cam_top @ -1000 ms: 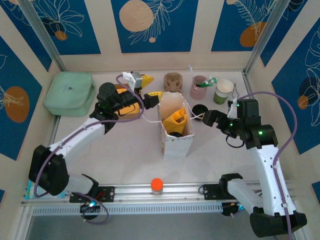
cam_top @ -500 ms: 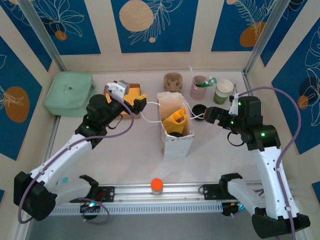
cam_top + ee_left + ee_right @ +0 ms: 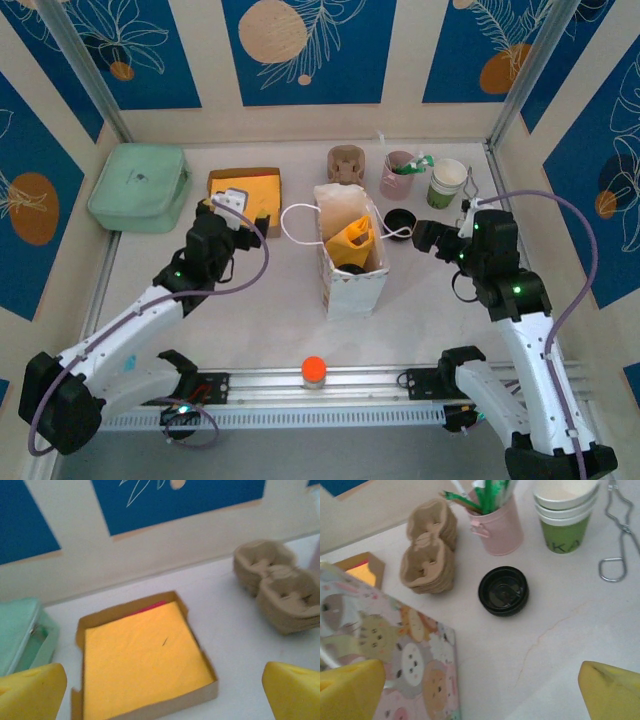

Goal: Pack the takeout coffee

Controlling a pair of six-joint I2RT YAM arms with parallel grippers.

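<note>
On the pale, faintly veined table [image 3: 270,300], right of the bag, a small stack of loose lids lies flat. From above it appears as a round, glossy black plastic lid with a recessed centre. It sits apart from everything, between the bag and the stack of green paper cups with white rims [image 3: 447,183] [image 3: 563,515], with the pink cup of straws [image 3: 398,172] [image 3: 495,525] behind it.

The paper bag [image 3: 350,268] [image 3: 395,650] stands open at mid-table. It is rectangular, printed with cartoon animals, has thin white cord handles, and holds the takeout coffee, its black lid showing beside something yellow that I cannot identify. A stack of moulded-pulp cup carriers [image 3: 345,163] [image 3: 427,547] [image 3: 277,590], rough and tan, lies behind it. Thin metal tongs [image 3: 468,185] [image 3: 617,535] lie right of the cups. At the left are a shallow cardboard tray lined with smooth yellow paper [image 3: 243,187] [image 3: 145,660] and a mint-green zippered case [image 3: 138,186] [image 3: 20,630].

The left gripper [image 3: 162,695] hangs over the near edge of the tray, its yellow fingers [image 3: 31,690] spread wide with nothing between them. The right gripper [image 3: 481,690] [image 3: 425,235] is equally wide apart and empty, poised high above the table, right of the loose lids, and touching nothing.
</note>
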